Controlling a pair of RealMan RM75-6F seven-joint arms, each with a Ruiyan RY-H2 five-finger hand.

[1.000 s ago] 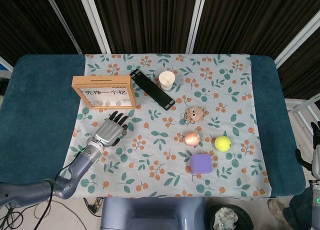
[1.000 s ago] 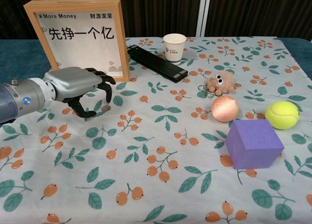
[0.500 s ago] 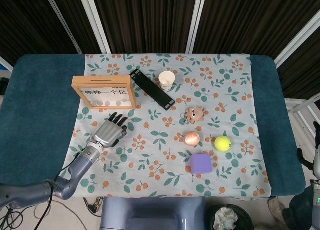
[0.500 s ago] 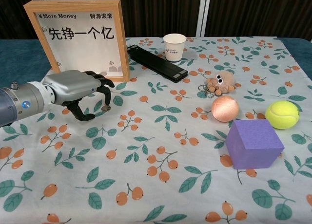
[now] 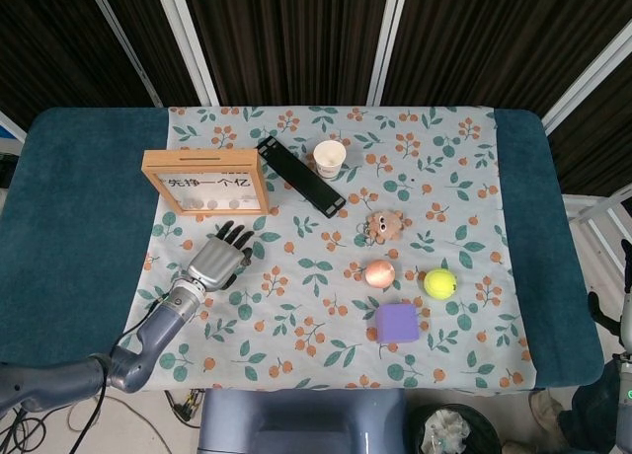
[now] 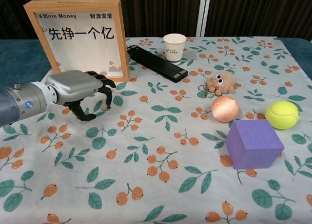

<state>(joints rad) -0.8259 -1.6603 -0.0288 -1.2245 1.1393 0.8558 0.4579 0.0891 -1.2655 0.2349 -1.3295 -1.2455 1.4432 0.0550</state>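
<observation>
**A:** Where is the robot's left hand (image 6: 80, 90), and is it holding anything?

**B:** It hovers low over the flowered tablecloth (image 5: 326, 355) toward the table's left edge, just in front of a wooden picture frame (image 6: 78, 36). Its dark fingers (image 6: 105, 87) curl downward, tips close to the cloth, with nothing visible between them. A tiny brownish spot lies on the cloth right under the fingertips; it is too small to tell whether that is an object or part of the print.

**A:** And the frame?

**B:** It stands upright near the cloth's back left corner, showing Chinese characters and the words "More Money". The hand is just beside its front lower edge; whether they touch is unclear.

**A:** What about the right hand?

**B:** Only the head camera shows it, partly cut off at the far right edge, out past the table's right side.

**A:** What else is on the table?

**B:** A long black bar (image 5: 301, 176) lies diagonally beside the frame's right side, with a white paper cup (image 6: 174, 47) just beyond it toward the back edge. Toward the right front lie a small fuzzy toy (image 6: 219, 83) with googly eyes, a pinkish ball (image 6: 224, 108), a yellow tennis ball (image 6: 282, 114) and a purple cube (image 6: 253, 143), all well apart from the hand.
</observation>
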